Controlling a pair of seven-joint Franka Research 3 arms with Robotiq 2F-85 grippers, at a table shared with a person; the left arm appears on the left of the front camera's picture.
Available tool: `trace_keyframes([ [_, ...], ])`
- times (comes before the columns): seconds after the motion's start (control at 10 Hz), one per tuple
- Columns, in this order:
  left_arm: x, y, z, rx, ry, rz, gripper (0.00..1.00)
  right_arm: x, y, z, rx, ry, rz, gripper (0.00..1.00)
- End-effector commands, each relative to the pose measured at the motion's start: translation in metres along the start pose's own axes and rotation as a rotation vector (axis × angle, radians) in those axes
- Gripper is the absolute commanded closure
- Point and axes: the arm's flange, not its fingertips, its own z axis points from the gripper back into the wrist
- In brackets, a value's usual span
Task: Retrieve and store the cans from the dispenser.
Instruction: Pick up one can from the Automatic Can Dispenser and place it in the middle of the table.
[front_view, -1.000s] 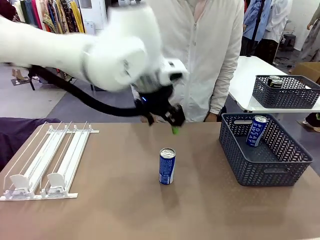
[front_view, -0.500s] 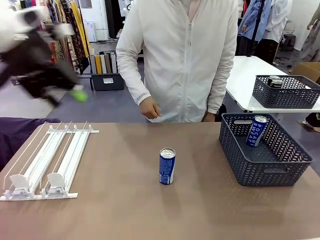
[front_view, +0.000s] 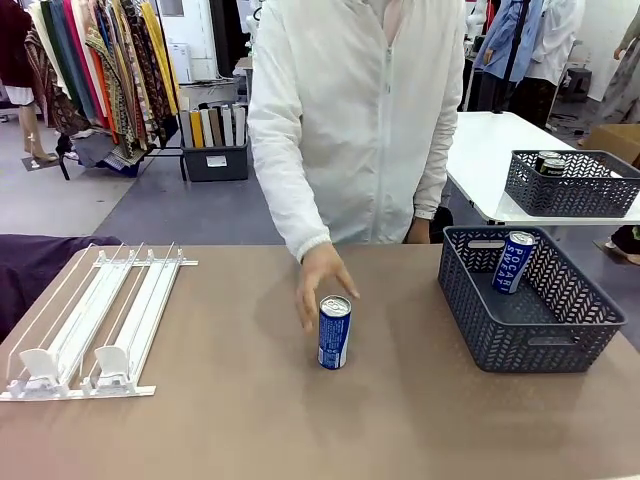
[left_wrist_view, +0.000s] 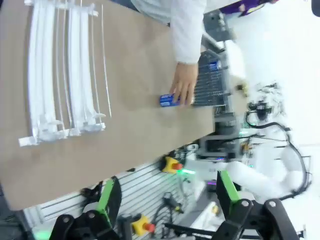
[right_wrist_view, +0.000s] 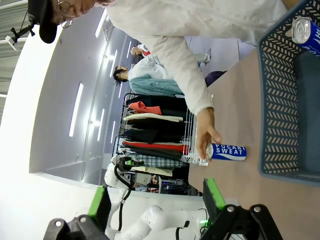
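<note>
Scanning from the left of the front view: the dispenser (front_view: 95, 325) lies flat at the table's left edge, its lanes bare, two white pusher blocks (front_view: 40, 366) sitting at the near end. No can in it.

Mid-table: one blue can (front_view: 334, 332) stands upright, well apart from the rack. The person's hand (front_view: 322, 280) reaches down from the far side, fingers at the can's top and far side, touching or nearly so.

Right: a dark grey basket (front_view: 530, 345) on the table holds one blue can (front_view: 513, 261) leaning against its far wall. A second basket (front_view: 570, 185) on the white table behind holds dark cans, at least two tops showing; exact count unclear.

Grippers: left gripper (left_wrist_view: 165, 197), seen in its wrist view high above the table, jaws spread wide, nothing between them. Right gripper (right_wrist_view: 157, 200), likewise raised and off to the side, green pads well apart, empty.

Judgement on the step: the standing can looks next for storing in the near basket. While the hand is on it, better to hold off; then approach from above or the near side, centre the jaws on the can's body, keep it upright, lift clear of the basket rim before lowering

Count: one rack, two pusher blocks, two blue cans, two baskets
</note>
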Motion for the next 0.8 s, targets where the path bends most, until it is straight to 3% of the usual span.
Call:
trace_keyframes([
  [0.0,0.016,0.04,-0.02,-0.147,0.074,0.018,0.0,0.0,0.001,0.001,-0.005,0.01,0.026,0.0],
  [0.1,0.0,0.0,0.0,0.0,0.0,0.0,0.0,0.0,0.001,0.001,-0.005,0.01,0.026,0.0],
  [0.7,0.0,0.0,0.0,0.0,0.0,0.0,0.0,0.0,0.001,0.001,-0.005,0.01,0.026,0.0],
])
